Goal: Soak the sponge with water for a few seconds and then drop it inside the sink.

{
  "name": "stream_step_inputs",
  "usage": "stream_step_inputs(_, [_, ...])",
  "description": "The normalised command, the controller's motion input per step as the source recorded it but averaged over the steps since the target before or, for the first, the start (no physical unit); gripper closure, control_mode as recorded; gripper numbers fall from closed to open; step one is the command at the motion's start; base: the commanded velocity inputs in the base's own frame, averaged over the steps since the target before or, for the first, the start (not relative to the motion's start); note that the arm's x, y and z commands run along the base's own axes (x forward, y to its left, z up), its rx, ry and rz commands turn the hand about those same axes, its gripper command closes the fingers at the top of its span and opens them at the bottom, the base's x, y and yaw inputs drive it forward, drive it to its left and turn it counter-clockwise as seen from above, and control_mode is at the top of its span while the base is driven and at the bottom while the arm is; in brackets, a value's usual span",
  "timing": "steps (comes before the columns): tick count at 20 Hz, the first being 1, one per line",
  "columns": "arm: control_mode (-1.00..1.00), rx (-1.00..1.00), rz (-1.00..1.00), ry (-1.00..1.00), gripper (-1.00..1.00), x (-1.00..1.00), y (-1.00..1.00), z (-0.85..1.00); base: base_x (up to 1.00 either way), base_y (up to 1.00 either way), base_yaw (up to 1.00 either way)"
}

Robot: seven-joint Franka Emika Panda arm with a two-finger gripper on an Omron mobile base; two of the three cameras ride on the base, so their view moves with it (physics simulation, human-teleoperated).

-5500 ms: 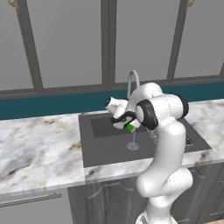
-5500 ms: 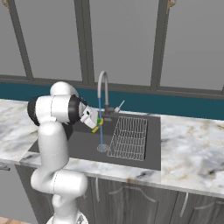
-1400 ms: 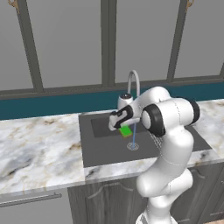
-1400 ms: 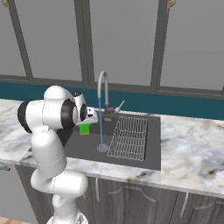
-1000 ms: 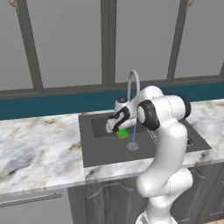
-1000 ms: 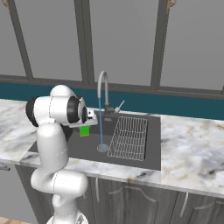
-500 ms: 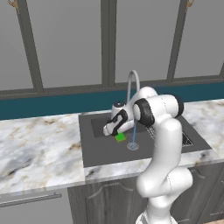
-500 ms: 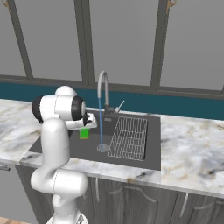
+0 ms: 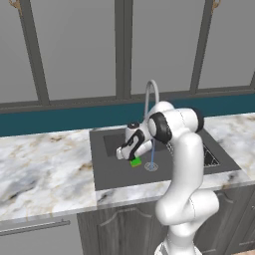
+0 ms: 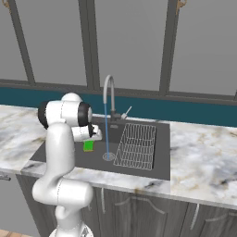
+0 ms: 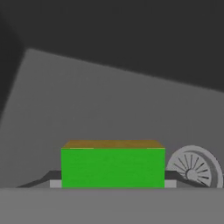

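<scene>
White arm (image 9: 184, 164), dark joints

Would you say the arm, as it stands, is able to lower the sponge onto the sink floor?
Probably yes: the pincer grips the sponge low over the sink, with bare floor below, beside the water.

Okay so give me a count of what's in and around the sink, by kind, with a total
Sponge, green, held in the gripper over the basin: 1
Sink, dark grey: 1
Gooseneck faucet: 1
Water stream: 1
Wire rack: 1
Round drain: 1
Total: 6
</scene>
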Motion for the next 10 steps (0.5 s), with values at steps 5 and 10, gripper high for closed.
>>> stream_step_inputs(5, [-1.0,0.0,-0.04,0.0,1.0,0.12,0.0,-0.23,0.0,0.0,0.0])
stream_step_inputs(10, [-1.0,0.0,-0.04,0.0,1.0,0.18,0.0,-0.25,0.0,0.0,0.0])
